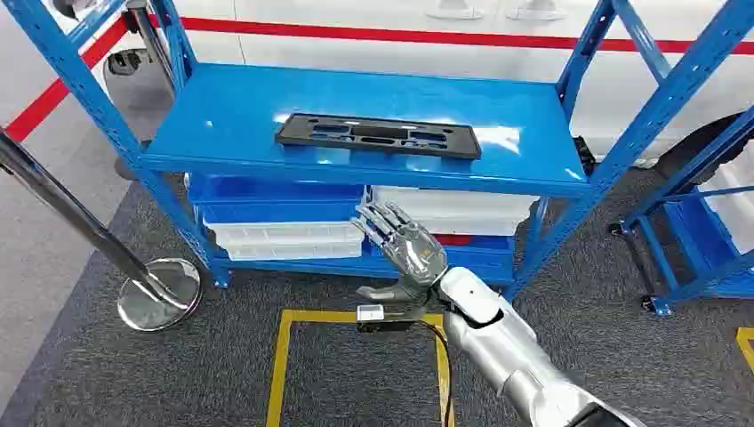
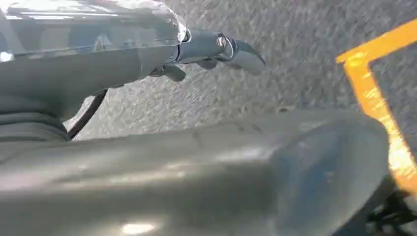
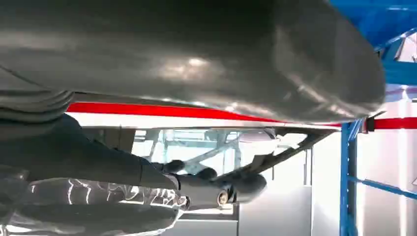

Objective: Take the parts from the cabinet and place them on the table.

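Right hand [image 1: 405, 242] open, below black part [image 1: 378, 136] on shelf [image 1: 222, 116].

Chrome stanchion base [image 1: 160, 292] on grey carpet [image 1: 622, 347]; yellow floor tape [image 1: 283, 356].

The right arm [image 1: 507, 342] reaches forward and upward from the lower right of the head view, its silver forearm slanting toward the middle. The right hand [image 1: 405, 242] is raised with its fingers [image 1: 378, 220] spread apart and extended, holding nothing. The left hand [image 2: 206, 51] holds nothing, its fingers loosely extended.
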Robot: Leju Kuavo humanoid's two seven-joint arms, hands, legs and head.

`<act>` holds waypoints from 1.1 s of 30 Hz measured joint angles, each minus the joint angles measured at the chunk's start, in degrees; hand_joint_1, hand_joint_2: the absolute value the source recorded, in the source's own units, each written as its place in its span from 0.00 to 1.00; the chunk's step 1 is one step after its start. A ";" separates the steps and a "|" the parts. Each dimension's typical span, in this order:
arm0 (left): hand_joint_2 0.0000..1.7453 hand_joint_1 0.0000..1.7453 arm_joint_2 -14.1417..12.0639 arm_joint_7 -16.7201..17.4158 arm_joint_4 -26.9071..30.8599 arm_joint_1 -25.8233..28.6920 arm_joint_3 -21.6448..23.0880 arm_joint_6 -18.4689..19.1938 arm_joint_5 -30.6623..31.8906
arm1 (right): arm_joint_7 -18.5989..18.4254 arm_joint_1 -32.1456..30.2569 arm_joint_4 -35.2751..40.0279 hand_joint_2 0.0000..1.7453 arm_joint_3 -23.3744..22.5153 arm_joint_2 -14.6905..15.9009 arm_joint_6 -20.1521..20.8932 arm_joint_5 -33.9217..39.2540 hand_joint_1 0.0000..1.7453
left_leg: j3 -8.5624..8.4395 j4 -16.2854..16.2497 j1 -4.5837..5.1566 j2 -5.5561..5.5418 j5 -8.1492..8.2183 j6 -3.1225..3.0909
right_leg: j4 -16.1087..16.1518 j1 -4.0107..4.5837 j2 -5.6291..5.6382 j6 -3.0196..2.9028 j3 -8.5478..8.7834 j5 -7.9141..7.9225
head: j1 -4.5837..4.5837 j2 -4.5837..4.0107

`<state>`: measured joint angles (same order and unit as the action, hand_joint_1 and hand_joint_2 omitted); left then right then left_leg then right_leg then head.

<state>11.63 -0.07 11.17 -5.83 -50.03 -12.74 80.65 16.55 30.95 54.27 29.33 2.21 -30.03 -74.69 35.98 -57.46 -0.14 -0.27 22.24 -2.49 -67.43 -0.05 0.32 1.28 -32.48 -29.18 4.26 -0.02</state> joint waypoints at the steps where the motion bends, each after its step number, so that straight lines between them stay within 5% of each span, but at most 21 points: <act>1: 0.00 0.00 0.00 0.07 0.00 -0.02 0.00 0.02 0.18 | 0.00 -0.13 0.09 0.00 0.00 0.09 -0.04 0.00 0.00 | -0.61 0.00 0.02 -0.11 0.60 -0.03 | -3.59 -0.19 0.00 0.10 -2.78 -1.67 | 0.00 0.00; 3: 0.00 0.00 -0.02 0.11 0.00 0.02 0.00 0.09 0.22 | 0.02 -0.35 0.11 0.00 0.04 0.22 -0.09 0.02 0.00 | -2.11 -0.01 0.04 -0.24 1.99 -0.02 | -7.73 -0.30 -0.01 0.49 -7.33 -6.42 | 0.02 0.00; 5: 0.00 0.00 -0.02 0.13 0.00 0.02 0.00 0.11 0.22 | 0.02 -0.38 0.11 0.00 0.04 0.35 -0.09 0.02 0.00 | -4.11 -0.01 0.04 -0.43 3.52 0.05 | -5.23 -0.32 -0.02 0.30 -8.63 -7.07 | 0.00 0.00; 7: 0.00 0.00 -0.02 0.13 0.00 0.00 0.00 0.11 0.22 | 0.02 -0.35 0.13 0.00 0.04 0.52 -0.09 0.02 0.00 | -6.36 0.01 0.09 -0.52 5.14 0.22 | 2.87 -0.18 -0.02 -0.33 -7.28 -0.57 | 0.00 0.00; 8: 0.00 0.00 0.02 0.15 -0.02 0.15 0.00 0.13 0.28 | 0.02 -0.40 0.22 0.00 0.04 0.68 -0.13 0.02 0.00 | -6.68 0.27 0.06 -0.52 5.92 0.42 | 7.68 0.05 -0.04 -0.89 -6.57 6.36 | 0.00 0.00; 9: 0.00 0.00 0.07 0.20 -0.15 0.05 0.00 0.26 0.37 | 0.02 -0.40 0.26 0.00 0.07 0.90 -0.44 0.02 0.00 | -7.64 -0.26 0.35 -0.74 6.72 0.83 | 10.10 0.58 0.10 -1.16 -6.87 9.60 | 0.00 0.00; 12: 0.00 0.00 -0.04 0.33 -0.15 -0.28 0.04 0.46 0.98 | -0.04 0.10 2.51 0.00 0.13 1.16 -0.37 -0.02 0.00 | -8.09 -0.27 0.39 -0.81 6.57 1.81 | 10.19 0.44 0.08 -2.03 -6.21 8.85 | 0.00 0.00; 14: 0.00 0.00 -0.20 0.44 -0.15 -0.47 0.09 0.57 1.25 | -0.33 0.72 4.51 0.00 0.11 1.44 0.20 0.02 0.00 | -6.12 -4.83 0.38 -0.64 5.82 2.40 | 10.78 0.05 0.11 -2.72 -4.45 8.11 | 0.00 0.00; 15: 0.00 0.00 -0.17 0.44 -0.15 -0.57 0.11 0.63 1.33 | -0.44 1.14 5.12 0.00 0.11 1.51 0.64 0.02 0.00 | -3.83 -8.76 0.33 -0.49 6.16 2.59 | 10.82 0.01 0.08 -3.05 -3.81 7.58 | 0.04 0.00; 17: 0.00 0.00 -0.20 0.48 -0.15 -0.62 0.11 0.70 1.38 | -0.57 1.25 6.06 0.00 0.13 1.55 0.87 0.02 0.00 | 1.08 -15.73 0.04 -0.47 10.26 2.95 | 10.82 0.06 0.09 -3.18 -2.64 6.45 | 0.02 0.00; 19: 0.00 0.00 -0.24 0.57 -0.15 -0.53 0.13 0.70 1.42 | -0.66 1.27 6.89 0.00 0.15 1.73 1.14 0.02 0.00 | 3.92 -17.63 -0.06 -0.41 13.71 3.29 | 10.77 0.05 0.12 -3.16 -1.36 5.31 | 0.04 0.00; 20: 0.00 0.00 -0.28 0.59 -0.15 -0.53 0.13 0.68 1.34 | -0.66 1.31 7.37 0.00 0.17 1.73 1.58 0.02 0.00 | 3.95 -15.71 -0.10 -0.33 12.97 3.40 | 10.75 0.04 0.13 -3.12 -0.51 4.68 | 0.02 0.00; 21: 0.00 0.00 -0.28 0.59 -0.15 -0.55 0.13 0.59 1.05 | -0.66 1.58 7.80 0.00 0.33 1.73 2.36 0.02 0.00 | 3.08 -11.78 -0.11 -0.25 10.15 3.29 | 10.67 0.04 0.13 -3.02 0.40 3.98 | 0.02 0.00; 23: 0.00 0.00 -0.28 0.53 -0.15 -0.51 0.11 0.39 0.79 | -0.59 2.44 7.98 0.00 0.87 1.64 3.26 0.04 0.00 | 0.74 -2.75 -0.10 -0.13 1.75 3.00 | 10.47 0.06 0.12 -2.71 1.73 2.77 | 0.02 0.00; 24: 0.00 0.00 -0.28 0.40 -0.17 -0.33 0.09 0.35 0.68 | -0.53 2.88 7.91 0.00 1.11 1.60 3.58 0.28 0.00 | 0.96 -0.33 0.09 -0.07 -0.47 2.71 | 9.69 0.37 0.13 -2.42 2.11 2.20 | 0.00 0.00; 25: 0.00 0.00 -0.28 0.22 -0.17 -0.45 0.09 0.22 0.61 | -0.37 3.28 7.87 0.00 1.33 1.49 3.87 0.59 0.00 | 0.69 -0.82 0.25 -0.06 0.57 2.06 | 9.83 0.49 0.32 -2.05 1.80 1.77 | 0.00 0.00; 29: 0.00 0.00 -0.22 -0.15 -0.17 -0.42 0.07 -0.09 0.52 | 0.18 4.48 7.28 0.00 2.14 1.31 3.63 1.57 0.00 | 0.01 -0.16 -0.09 -0.22 -0.16 1.00 | 9.40 0.18 0.24 -0.70 2.14 0.22 | 0.02 0.00; 30: 0.00 0.00 -0.20 -0.20 -0.17 -0.49 0.07 -0.13 0.52 | 0.22 4.79 7.06 0.00 2.25 1.31 3.54 1.81 0.00 | -0.32 0.03 -0.14 -0.21 0.07 0.64 | 7.16 0.21 0.14 -0.29 1.09 -0.91 | 0.00 0.00; 33: 0.00 0.00 -0.22 -0.90 -0.17 -0.64 0.07 -0.13 0.44 | 0.24 5.02 5.86 0.00 2.75 1.31 3.56 2.01 0.00 | -0.82 0.01 -0.10 -0.21 0.80 0.19 | -6.39 -0.33 0.06 0.54 -7.17 -5.44 | 0.00 0.00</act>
<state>11.41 -0.96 10.99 -6.47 -49.96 -12.87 81.09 16.79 35.97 60.13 32.09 3.52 -26.47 -72.67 35.16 -57.45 -0.24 -0.48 23.05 -2.31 -73.82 -0.39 0.38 1.83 -39.65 -34.62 4.26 -0.02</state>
